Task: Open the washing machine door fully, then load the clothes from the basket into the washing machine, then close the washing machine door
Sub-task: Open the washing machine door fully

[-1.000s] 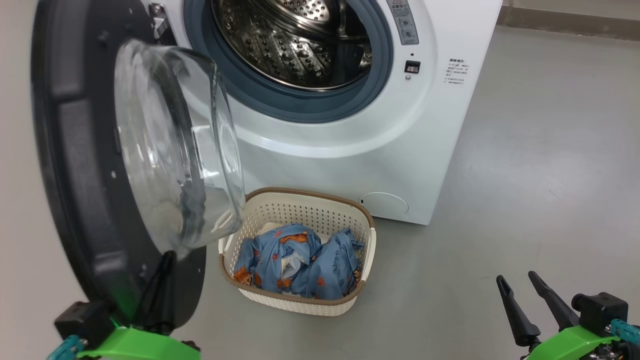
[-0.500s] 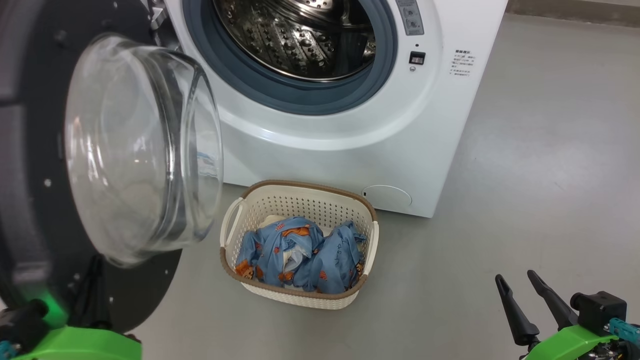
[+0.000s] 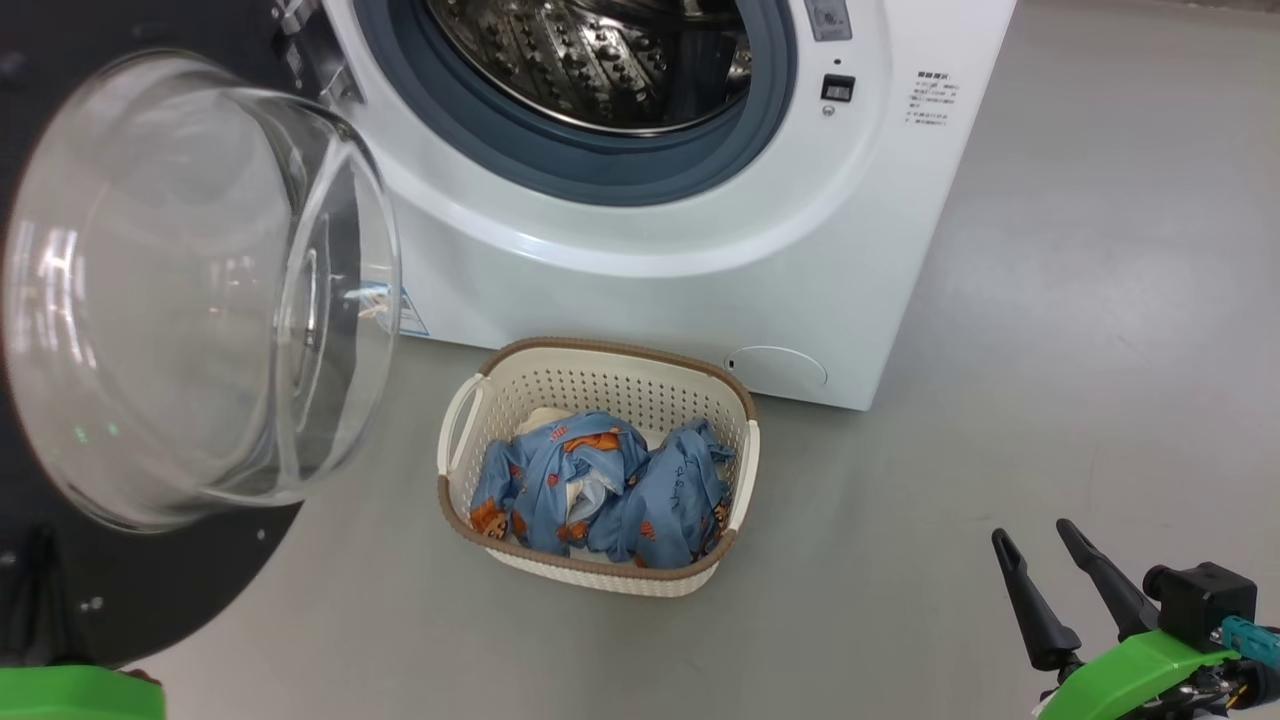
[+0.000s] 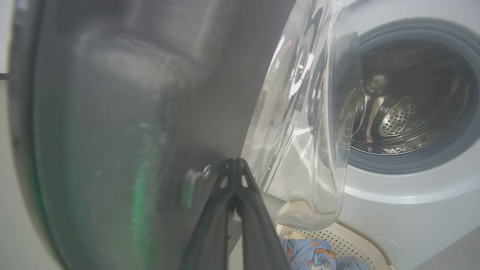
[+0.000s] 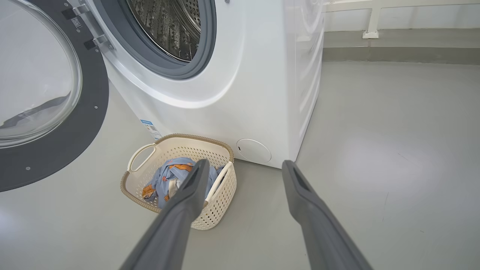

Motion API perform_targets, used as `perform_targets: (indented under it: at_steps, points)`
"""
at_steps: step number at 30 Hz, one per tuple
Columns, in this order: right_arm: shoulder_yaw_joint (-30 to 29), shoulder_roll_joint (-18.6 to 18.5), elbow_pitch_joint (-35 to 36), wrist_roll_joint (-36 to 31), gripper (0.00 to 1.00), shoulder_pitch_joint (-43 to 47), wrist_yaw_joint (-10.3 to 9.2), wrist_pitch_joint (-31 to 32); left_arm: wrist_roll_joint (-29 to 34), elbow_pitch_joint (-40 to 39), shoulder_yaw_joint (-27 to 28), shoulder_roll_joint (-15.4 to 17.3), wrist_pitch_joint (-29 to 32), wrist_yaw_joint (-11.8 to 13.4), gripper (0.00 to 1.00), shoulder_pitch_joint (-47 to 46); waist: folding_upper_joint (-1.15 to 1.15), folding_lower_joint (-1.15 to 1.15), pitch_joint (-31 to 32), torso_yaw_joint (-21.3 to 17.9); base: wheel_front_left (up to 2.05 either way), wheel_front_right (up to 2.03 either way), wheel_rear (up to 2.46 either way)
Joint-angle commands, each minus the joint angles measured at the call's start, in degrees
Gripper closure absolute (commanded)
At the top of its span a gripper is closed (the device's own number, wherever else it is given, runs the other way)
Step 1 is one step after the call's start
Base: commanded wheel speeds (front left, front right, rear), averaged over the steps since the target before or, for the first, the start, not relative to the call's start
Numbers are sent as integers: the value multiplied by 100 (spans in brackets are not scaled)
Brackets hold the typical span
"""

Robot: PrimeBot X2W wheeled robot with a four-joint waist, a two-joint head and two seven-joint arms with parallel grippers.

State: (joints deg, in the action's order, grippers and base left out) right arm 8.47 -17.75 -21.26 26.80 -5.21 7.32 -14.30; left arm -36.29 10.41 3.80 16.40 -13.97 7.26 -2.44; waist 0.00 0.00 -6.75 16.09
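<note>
Your left gripper (image 4: 234, 164) has its two fingers pressed tight together, with nothing between them. The tips sit right at the black inside face of the washing machine door (image 4: 112, 131), just beside the glass window (image 4: 300, 131). That part is blurry, so you cannot tell if the tips touch the door. In the head view this gripper is mostly cut off at the lower left corner and is hard to pick out against the dark door.

The door stands open, out to the left of the washing machine (image 3: 650, 300). Its top and left side are cut off in the head view. The glass bulges toward you and half covers the blue label (image 3: 408, 310) low on the front. You see the lower part of the drum (image 3: 600, 60); the top is cut off.

The basket (image 3: 600, 347) sits on the floor (image 3: 1050, 350) just in front of the machine, below the round opening. The clothes (image 3: 640, 500) lie bunched inside it, with a bit of white cloth (image 3: 585, 500) between the blue. What lies under them is hidden.

Your right gripper (image 3: 1033, 535) is spread wide and holds nothing. It hangs low at the right, well apart from the basket.

There is a strip of floor between the door's lower edge and the basket's left handle (image 3: 458, 410). To the right of the basket and the machine, the floor is wide and open.
</note>
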Motion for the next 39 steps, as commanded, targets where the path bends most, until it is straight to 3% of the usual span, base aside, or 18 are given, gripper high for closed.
perform_targets:
  at_steps: [1, 19, 39]
  points:
    - [128, -99, 132, -75, 0, -152, 17, -70, 26, 31, 389, 317, -63, 46, 100, -269, 0, 0, -70, -2, 0, 0, 0]
    - [190, -226, 156, -117, 0, -484, 17, -70, 228, 1222, 1312, 741, -101, -330, 100, -1304, 0, 0, -585, -33, 0, 0, 0]
    - [182, -395, 219, -192, 0, -912, 17, -70, 962, 2972, 2361, 1258, -102, -742, 100, -2774, 0, 0, -1315, -93, 0, 0, 0]
